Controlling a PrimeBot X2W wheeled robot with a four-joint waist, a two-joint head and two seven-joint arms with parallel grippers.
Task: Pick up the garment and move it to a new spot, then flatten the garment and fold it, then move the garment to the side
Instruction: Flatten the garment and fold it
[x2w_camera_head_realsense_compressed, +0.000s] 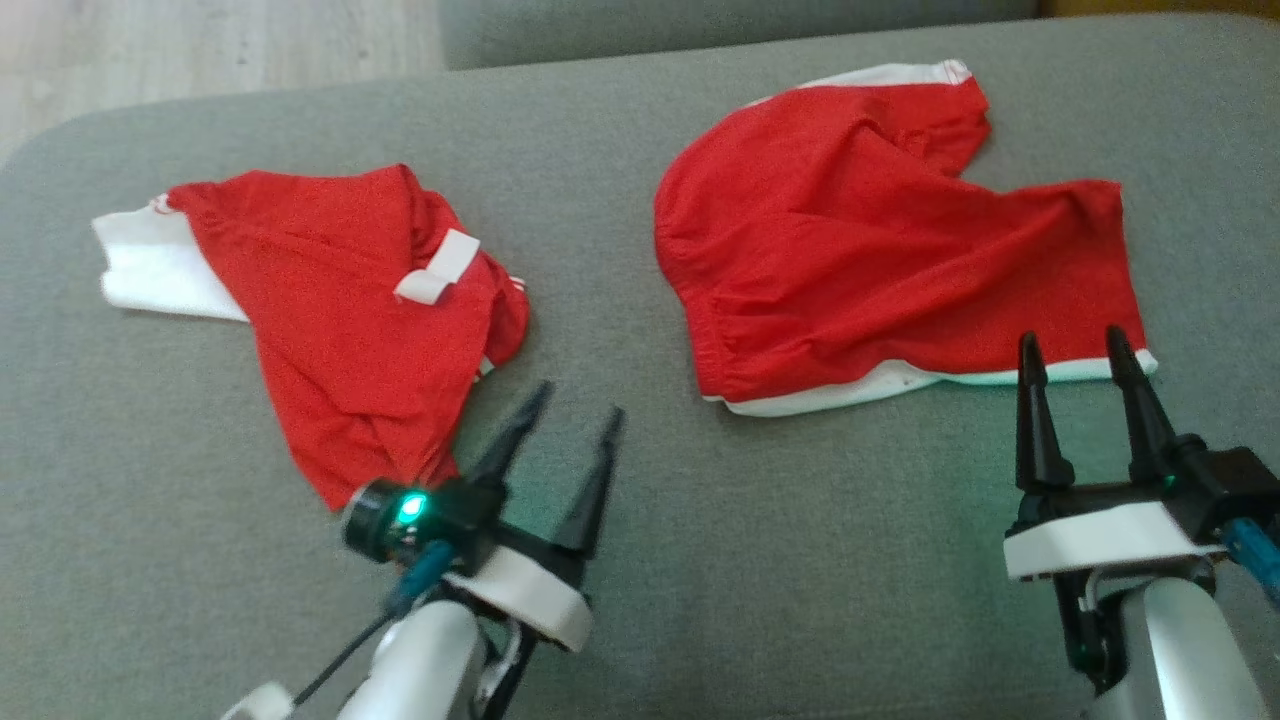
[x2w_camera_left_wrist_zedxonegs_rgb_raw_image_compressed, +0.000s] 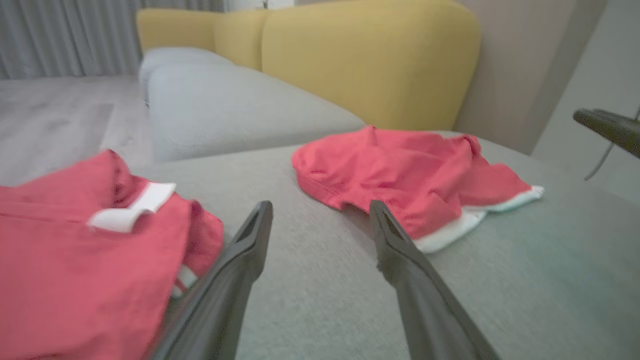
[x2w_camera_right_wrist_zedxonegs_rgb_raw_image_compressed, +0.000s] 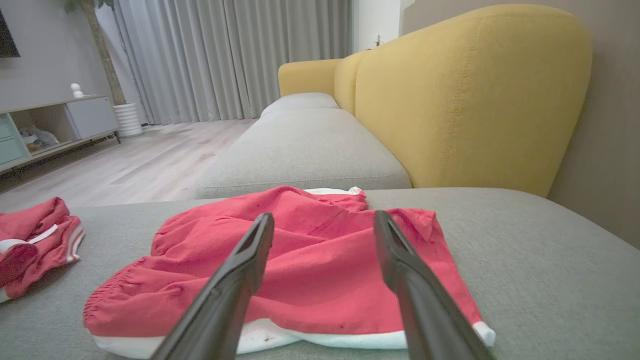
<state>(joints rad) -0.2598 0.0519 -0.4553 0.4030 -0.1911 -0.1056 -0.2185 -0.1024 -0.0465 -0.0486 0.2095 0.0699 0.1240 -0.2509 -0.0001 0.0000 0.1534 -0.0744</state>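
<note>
Two red garments lie on a wide grey cushion (x2w_camera_head_realsense_compressed: 700, 560), well apart, with a bare strip of fabric between them. The left garment (x2w_camera_head_realsense_compressed: 340, 320) sits crumpled in the centre-left of the head view, with a white band at its upper left edge and a white strip folded over its top. The right garment (x2w_camera_head_realsense_compressed: 860, 260) spreads flatter in the upper right, its white hem along its lower edge.

The left gripper (x2w_camera_head_realsense_compressed: 580, 400) stands at the lower centre-left, just beside the left garment's lower corner. Its jaws are spread and hold nothing, and its fingers point at the bare strip. In its wrist view the left gripper (x2w_camera_left_wrist_zedxonegs_rgb_raw_image_compressed: 321, 205) frames grey cushion, with the left garment (x2w_camera_left_wrist_zedxonegs_rgb_raw_image_compressed: 75, 280) at lower left and the right garment (x2w_camera_left_wrist_zedxonegs_rgb_raw_image_compressed: 400, 175) ahead.

The right gripper (x2w_camera_head_realsense_compressed: 1071, 337) is at the lower right, jaws wide and grasping nothing, tips over the right garment's hem. Whether they touch the cloth I cannot tell. In its wrist view the right gripper (x2w_camera_right_wrist_zedxonegs_rgb_raw_image_compressed: 324, 216) points across the right garment (x2w_camera_right_wrist_zedxonegs_rgb_raw_image_compressed: 320, 280).

Behind stand a yellow backrest (x2w_camera_right_wrist_zedxonegs_rgb_raw_image_compressed: 470, 95), a second grey cushion (x2w_camera_right_wrist_zedxonegs_rgb_raw_image_compressed: 305, 150), grey curtains (x2w_camera_right_wrist_zedxonegs_rgb_raw_image_compressed: 225, 55), a low cabinet (x2w_camera_right_wrist_zedxonegs_rgb_raw_image_compressed: 55, 125) and a pale wooden floor (x2w_camera_right_wrist_zedxonegs_rgb_raw_image_compressed: 150, 165).
</note>
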